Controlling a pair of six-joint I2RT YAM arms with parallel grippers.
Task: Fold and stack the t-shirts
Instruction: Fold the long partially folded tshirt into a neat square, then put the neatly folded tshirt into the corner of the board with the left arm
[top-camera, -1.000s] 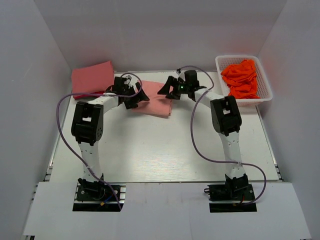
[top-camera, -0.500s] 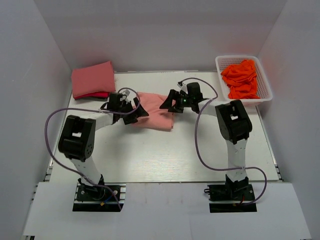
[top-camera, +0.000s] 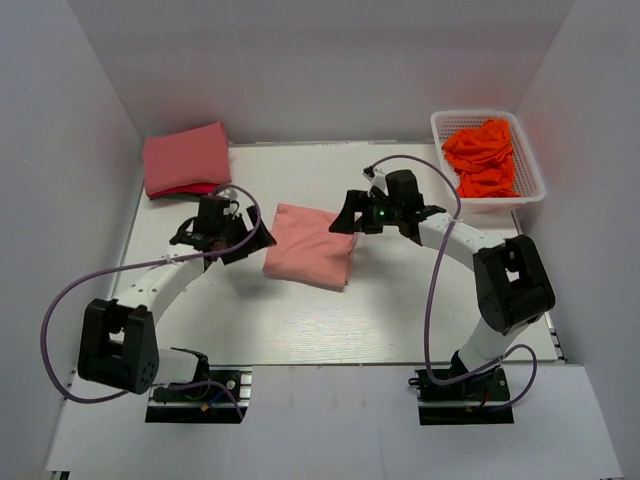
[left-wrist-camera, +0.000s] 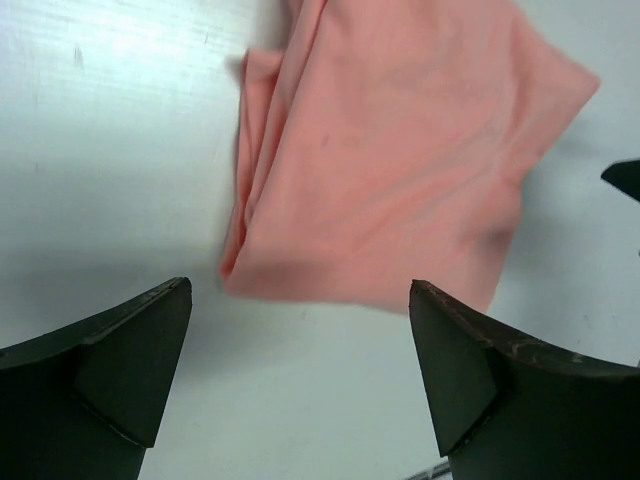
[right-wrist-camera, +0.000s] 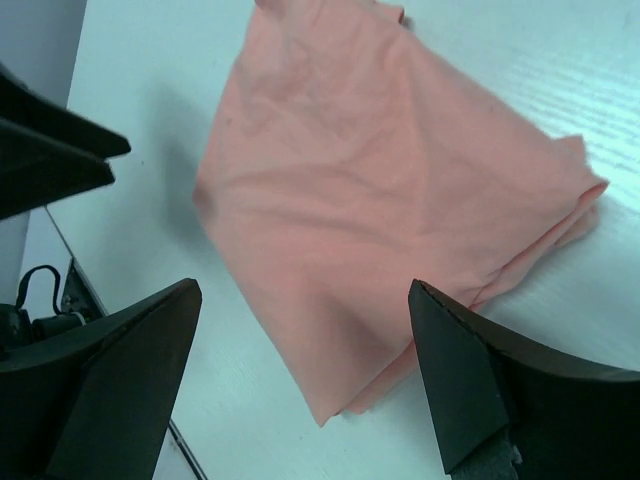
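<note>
A folded salmon pink t-shirt (top-camera: 310, 245) lies flat in the middle of the table; it also shows in the left wrist view (left-wrist-camera: 390, 160) and the right wrist view (right-wrist-camera: 390, 220). My left gripper (top-camera: 238, 240) is open and empty, just left of the shirt and apart from it. My right gripper (top-camera: 350, 216) is open and empty, at the shirt's upper right corner and above it. A stack of folded pink t-shirts (top-camera: 186, 158) sits at the back left, a deeper rose one under a salmon one.
A white basket (top-camera: 531, 192) at the back right holds crumpled orange garments (top-camera: 485, 157). White walls close in the table on three sides. Purple cables loop from both arms.
Both arms have pulled toward the near side and risen away from the salmon shirt, which now lies folded and nearer the table's middle. Both grippers stand off its sides.
</note>
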